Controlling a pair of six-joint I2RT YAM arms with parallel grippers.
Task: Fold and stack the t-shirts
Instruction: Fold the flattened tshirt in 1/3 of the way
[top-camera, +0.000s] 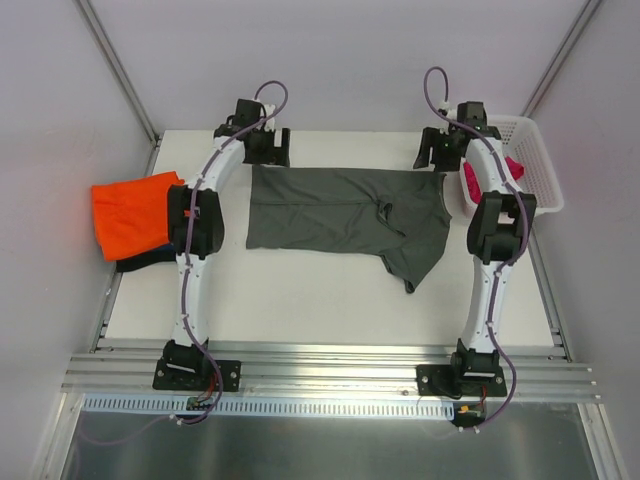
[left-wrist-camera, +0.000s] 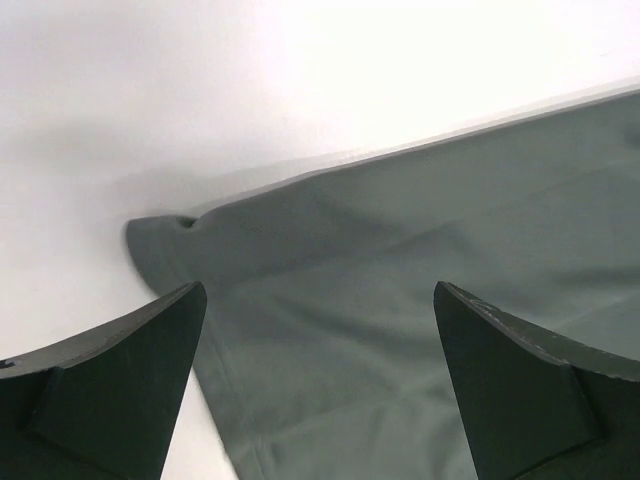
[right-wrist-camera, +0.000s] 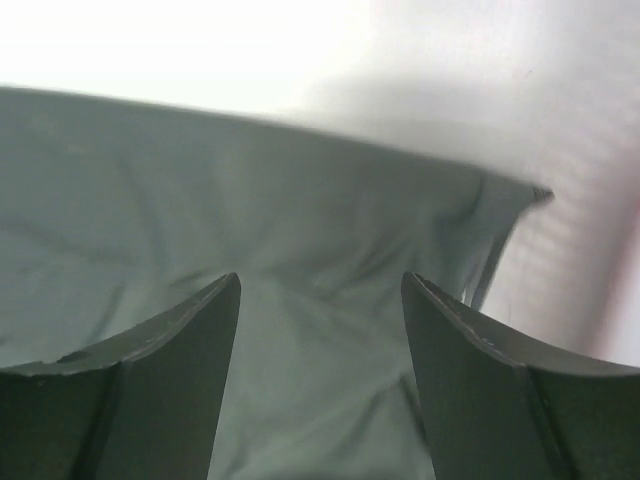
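A dark grey t-shirt (top-camera: 340, 210) lies spread across the middle of the table, one sleeve pointing toward the near edge. My left gripper (top-camera: 268, 150) hangs over its far left corner, open, with flat grey cloth (left-wrist-camera: 400, 250) below the gripper (left-wrist-camera: 318, 290). My right gripper (top-camera: 432, 155) sits over the far right corner, open, and wrinkled grey cloth (right-wrist-camera: 150, 200) lies under the gripper (right-wrist-camera: 321, 280). A folded bright orange t-shirt (top-camera: 130, 212) rests at the left table edge on top of a dark one (top-camera: 140, 262). A magenta-pink t-shirt (top-camera: 470, 185) lies in the basket.
A white lattice basket (top-camera: 540, 160) stands at the far right, beside the right arm. Grey walls close in the table on the far side and both flanks. An aluminium rail (top-camera: 320, 365) runs along the near edge under the arm bases.
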